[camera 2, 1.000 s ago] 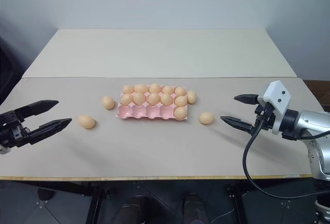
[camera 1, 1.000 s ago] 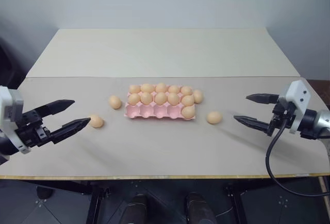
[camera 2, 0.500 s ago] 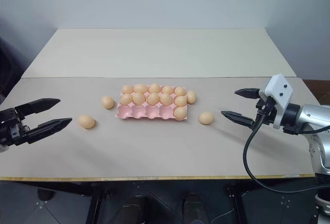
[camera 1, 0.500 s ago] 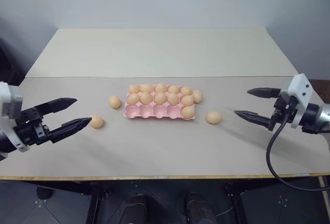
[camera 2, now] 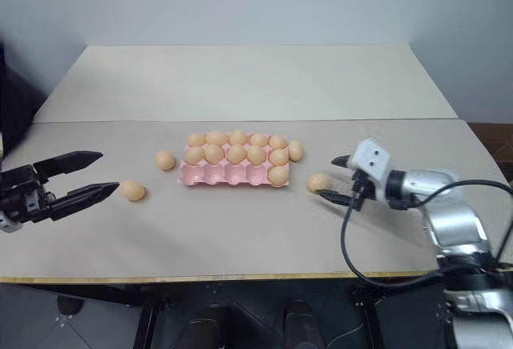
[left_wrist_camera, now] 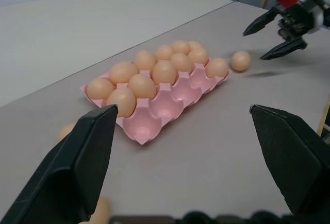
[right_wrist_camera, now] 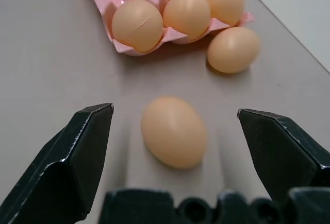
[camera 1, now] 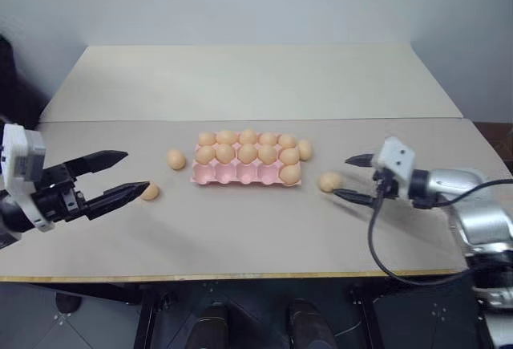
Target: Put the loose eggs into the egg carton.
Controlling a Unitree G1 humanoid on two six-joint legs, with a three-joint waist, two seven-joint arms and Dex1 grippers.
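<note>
The pink egg carton (camera 1: 232, 175) lies mid-table, its two back rows full of eggs and one egg in the front row's right cup. A loose egg (camera 1: 329, 181) lies to the carton's right. My right gripper (camera 1: 342, 177) is open low over the table, one finger on each side of that egg (right_wrist_camera: 174, 131) without touching it. Another loose egg (camera 1: 305, 150) rests against the carton's right end. Two more lie to its left, one (camera 1: 176, 159) near the carton and one (camera 1: 150, 192) by the lower fingertip of my open, empty left gripper (camera 1: 137, 170).
The beige table has a seam (camera 1: 120, 120) across its middle and a front edge (camera 1: 240, 275) close to me. A black cable (camera 1: 377, 245) loops from my right wrist over the table's front right part. The carton's front row holds several bare cups (left_wrist_camera: 154, 125).
My right gripper has moved down and to the left, and now brackets the egg right of the carton. The left gripper has stayed put, still open.
</note>
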